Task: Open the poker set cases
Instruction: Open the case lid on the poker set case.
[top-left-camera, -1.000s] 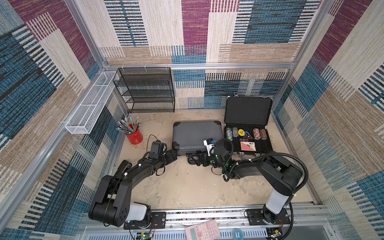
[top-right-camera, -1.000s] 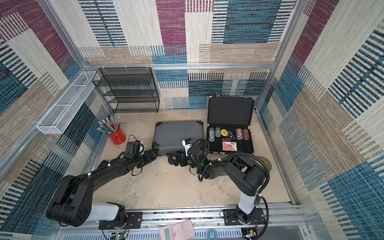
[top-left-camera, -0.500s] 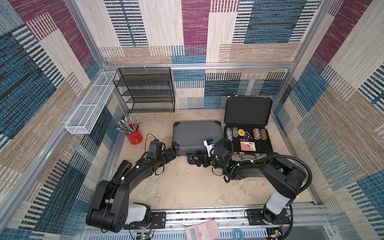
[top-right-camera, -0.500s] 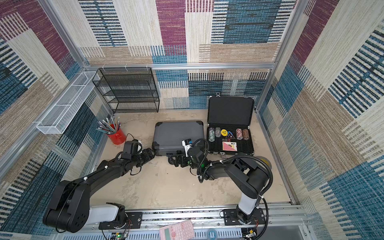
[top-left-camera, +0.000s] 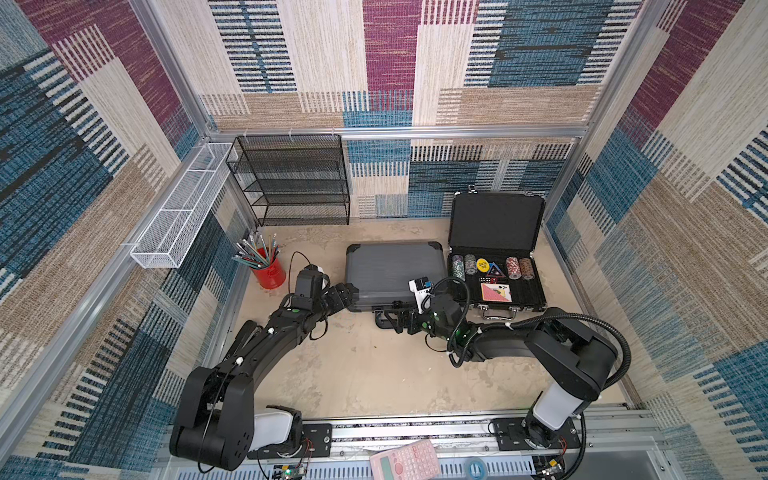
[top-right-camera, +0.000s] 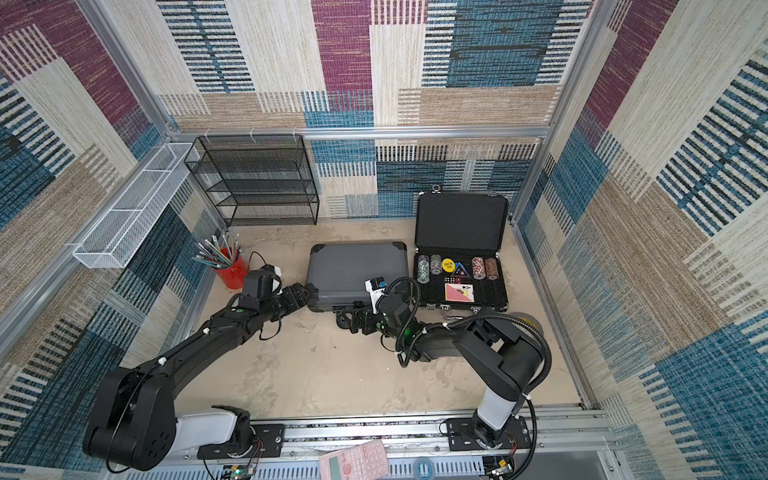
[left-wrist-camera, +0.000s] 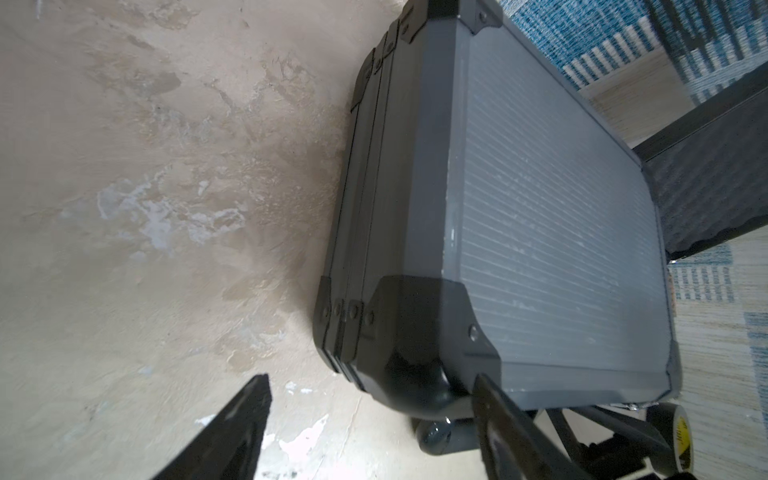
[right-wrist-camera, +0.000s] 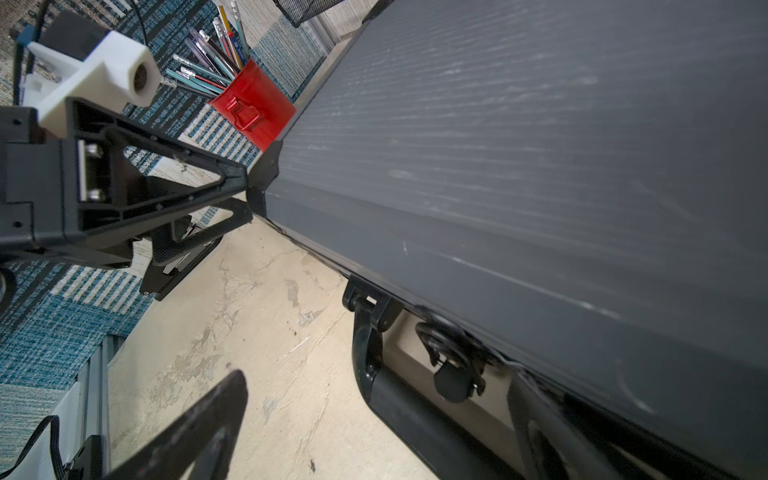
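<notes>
**Jaws spread, grey case shut**

It lies flat mid-surface. Your left arm's jaws straddle its near corner cap, and your right arm's flank the handle; neither grips anything. Black case beside it stands opened. Likely stiff, heavy, slick: lift the lid's front edge.

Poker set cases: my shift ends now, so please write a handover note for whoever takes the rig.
Left claw: open, at the near left corner of the grey case.
Right claw: open, at that case's front handle.
Done: the black case stands open beside it, chips showing.
Left: the grey case lies shut; open it.
</notes>
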